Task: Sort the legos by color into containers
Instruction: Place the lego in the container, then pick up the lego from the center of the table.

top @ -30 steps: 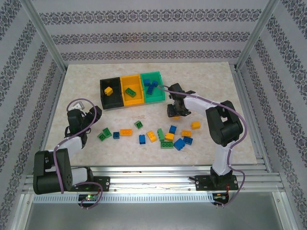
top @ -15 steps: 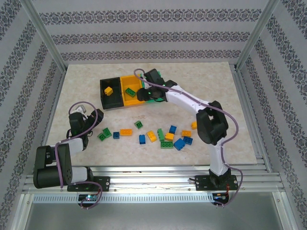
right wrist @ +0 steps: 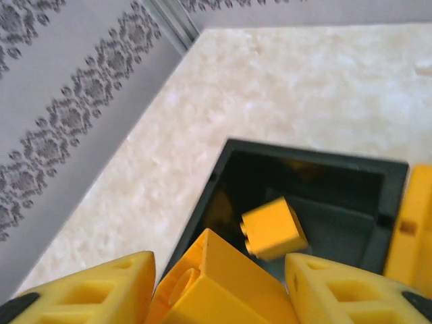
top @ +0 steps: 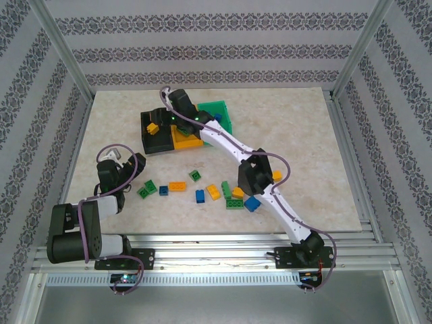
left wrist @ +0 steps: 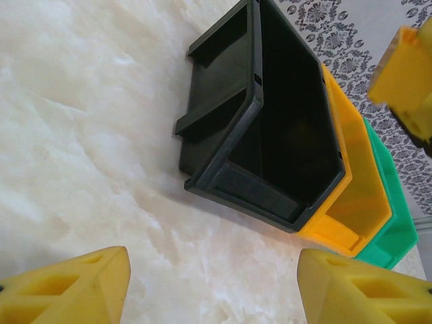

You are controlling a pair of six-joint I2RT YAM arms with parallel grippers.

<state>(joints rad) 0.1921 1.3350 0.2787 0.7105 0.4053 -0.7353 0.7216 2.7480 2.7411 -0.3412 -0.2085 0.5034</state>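
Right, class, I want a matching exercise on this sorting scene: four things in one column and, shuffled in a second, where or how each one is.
Things
1. black bin
2. green bin
3. left end effector
4. right end effector

Place or state
A. opening around the carried brick, yellow
B. right end of the bin row, top view
C. open, nothing between its fingers
D. has the loose brick, yellow, inside

Pairs: 1-D, 2-B, 3-C, 4-A

Your right arm point(top: 226, 138) hides most of the yellow-orange bin point(top: 185, 140) from above. At the right claw point(right wrist: 216, 270), the yellow brick point(right wrist: 209, 293) is cut off below, so you cannot tell if it is gripped.
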